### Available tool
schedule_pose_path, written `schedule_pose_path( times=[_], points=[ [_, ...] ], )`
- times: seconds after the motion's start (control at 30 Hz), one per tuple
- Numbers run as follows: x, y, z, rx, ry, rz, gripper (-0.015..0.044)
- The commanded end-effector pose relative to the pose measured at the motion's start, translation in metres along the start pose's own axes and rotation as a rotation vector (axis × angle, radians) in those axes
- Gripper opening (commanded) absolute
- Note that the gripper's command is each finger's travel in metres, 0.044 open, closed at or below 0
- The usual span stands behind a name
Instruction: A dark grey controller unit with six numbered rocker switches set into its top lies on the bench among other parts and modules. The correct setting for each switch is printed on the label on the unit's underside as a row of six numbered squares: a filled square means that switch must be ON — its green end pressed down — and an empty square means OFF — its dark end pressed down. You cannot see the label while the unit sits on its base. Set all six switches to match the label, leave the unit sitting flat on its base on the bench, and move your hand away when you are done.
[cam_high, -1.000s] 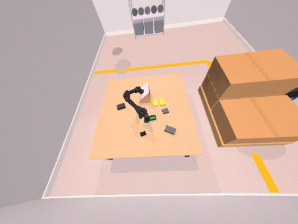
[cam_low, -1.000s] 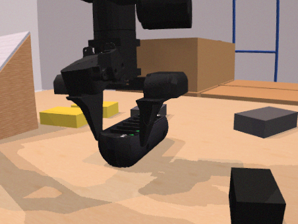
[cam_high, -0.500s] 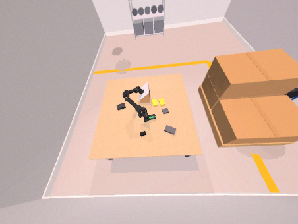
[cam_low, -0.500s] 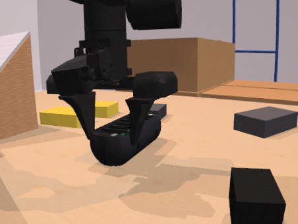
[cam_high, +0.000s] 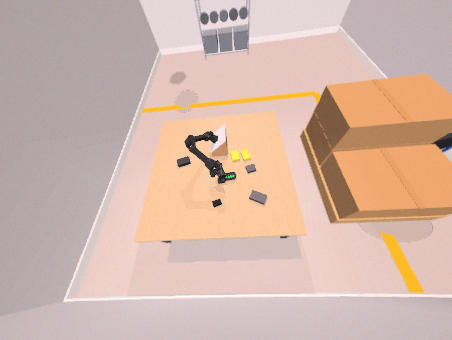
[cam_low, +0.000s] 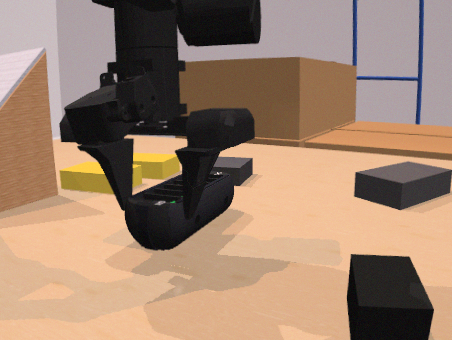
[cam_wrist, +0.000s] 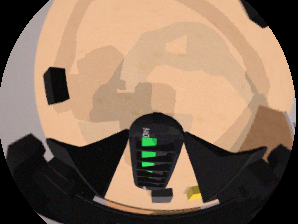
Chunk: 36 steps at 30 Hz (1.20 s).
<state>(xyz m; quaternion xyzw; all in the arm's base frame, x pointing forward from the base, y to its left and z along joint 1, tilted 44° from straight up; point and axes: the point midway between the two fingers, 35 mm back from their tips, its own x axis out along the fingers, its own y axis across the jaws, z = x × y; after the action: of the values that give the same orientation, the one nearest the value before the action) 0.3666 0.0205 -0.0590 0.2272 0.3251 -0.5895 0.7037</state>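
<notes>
The dark grey controller unit (cam_high: 230, 176) (cam_low: 157, 230) (cam_wrist: 162, 121) is between the fingers of my gripper (cam_high: 224, 177) (cam_low: 156, 212) (cam_wrist: 156, 134), which is shut on its long sides. The unit hangs a little above the bench (cam_high: 165, 220) (cam_low: 280, 310), its shadow apart below it. Its switches face up, roughly level. In the wrist view a row of switches runs away from the printed near end; the nearest three show bright green faces, the farther ones mostly dark with thin green slivers, too small to read surely. The underside label faces down and is hidden.
A black block (cam_high: 216, 203) (cam_low: 387, 295) (cam_wrist: 56, 85) lies in front. Grey blocks (cam_high: 258, 197) (cam_high: 251, 168) and two yellow blocks (cam_high: 235, 156) (cam_high: 246, 155) lie to the right and behind. A wooden wedge (cam_low: 30, 135) stands at the back; a black box (cam_high: 183, 161) lies left.
</notes>
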Motion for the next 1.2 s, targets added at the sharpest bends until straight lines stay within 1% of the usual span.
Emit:
schedule_pose_path(
  times=[0.0, 0.43, 0.47, 0.83, 0.9, 0.97, 1.0, 1.17],
  points=[
    [0.001, -0.009, -0.001, -0.012, 0.0, -0.01, 0.0],
    [0.001, -0.019, -0.001, -0.013, 0.0, -0.01, 0.0],
    [0.0, -0.013, 0.0, -0.001, -0.001, 0.0, 0.0026],
    [0.0, -0.013, 0.0, -0.001, -0.001, 0.0, 0.0315],
    [-0.011, -0.012, 0.0, -0.004, 0.001, -0.002, 0.0368],
    [-0.038, -0.012, 0.0, -0.01, 0.002, -0.008, 0.042],
    [-0.047, -0.012, 0.0, -0.012, 0.002, -0.009, 0.044],
    [-0.049, -0.012, 0.0, -0.013, 0.002, -0.01, 0.044]
  ],
)
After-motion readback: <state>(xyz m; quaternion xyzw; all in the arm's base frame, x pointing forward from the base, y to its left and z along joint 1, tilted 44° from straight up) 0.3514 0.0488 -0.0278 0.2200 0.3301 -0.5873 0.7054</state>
